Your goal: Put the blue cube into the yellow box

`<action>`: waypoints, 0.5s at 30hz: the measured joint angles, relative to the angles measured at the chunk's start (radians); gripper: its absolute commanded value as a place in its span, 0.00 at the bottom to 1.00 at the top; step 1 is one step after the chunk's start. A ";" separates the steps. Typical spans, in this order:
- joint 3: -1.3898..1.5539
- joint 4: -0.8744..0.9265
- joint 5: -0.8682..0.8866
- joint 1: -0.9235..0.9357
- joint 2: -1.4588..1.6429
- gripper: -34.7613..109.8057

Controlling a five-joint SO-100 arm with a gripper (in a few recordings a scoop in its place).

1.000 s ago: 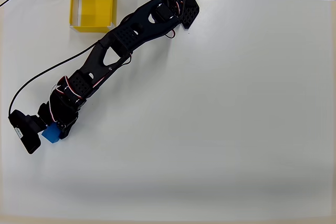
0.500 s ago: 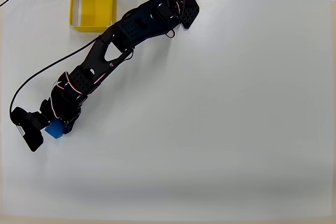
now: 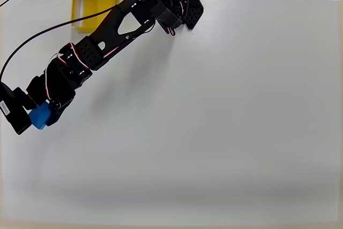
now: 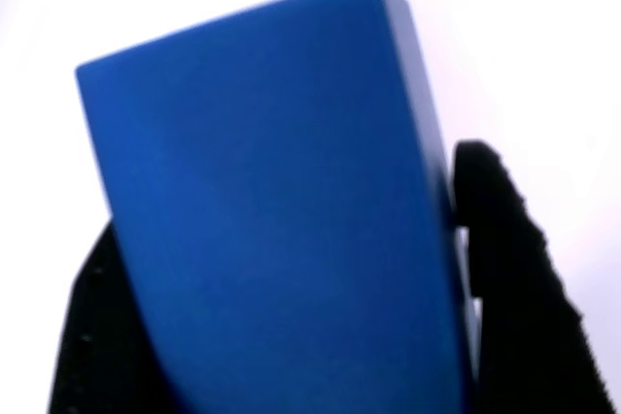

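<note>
Since the earlier frames the arm is swinging up and toward the picture's left edge, carrying the blue cube (image 3: 39, 116) with it. One cube, one yellow box (image 3: 95, 6), no writing readable. Gripper (image 3: 36, 116) jaws are clamping on the cube (image 4: 281, 210), far from the box at the white table's (image 3: 225, 122) top edge
</note>
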 measured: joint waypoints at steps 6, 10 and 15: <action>0.202 0.017 -0.025 0.204 0.268 0.36; 0.324 0.078 -0.046 0.368 0.414 0.35; 0.483 0.178 -0.081 0.554 0.555 0.35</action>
